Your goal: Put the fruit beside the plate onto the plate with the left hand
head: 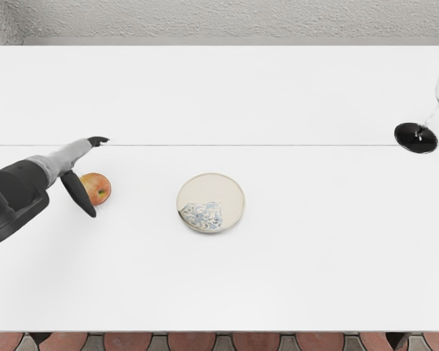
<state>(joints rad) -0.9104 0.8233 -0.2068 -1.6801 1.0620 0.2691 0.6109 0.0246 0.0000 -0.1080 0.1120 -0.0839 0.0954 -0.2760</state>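
i'm seeing the left hand sitting at the 9 o'clock side of the white table, fingers spread wide and gripping nothing. its dark thumb is crossing the left edge of the round red-and-yellow apple, though i can't tell if it's touching. the apple is lying on the table at 9 o'clock of the round cream patterned plate, apart from it. i'm judging that grasp, lift, carry and release are all remaining.
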